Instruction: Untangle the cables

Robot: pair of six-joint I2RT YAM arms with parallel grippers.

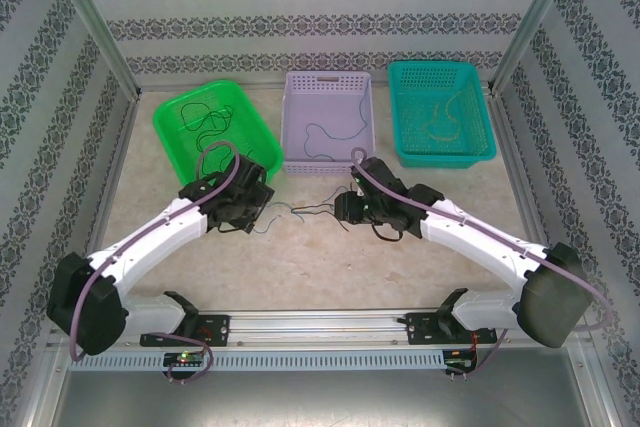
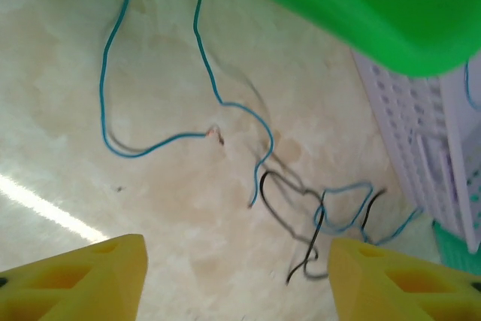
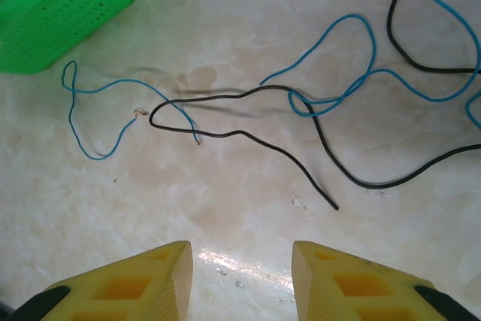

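While cables (image 3: 301, 103) lie tangled, left end effector (image 2: 237, 261) (right end effector (image 3: 240, 261) too) gapes empty.

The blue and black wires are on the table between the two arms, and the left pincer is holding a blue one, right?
Not quite. The left pincer is open and holds nothing; the blue wires lie loose on the table ahead of it, as the left wrist view shows. The rest is right.
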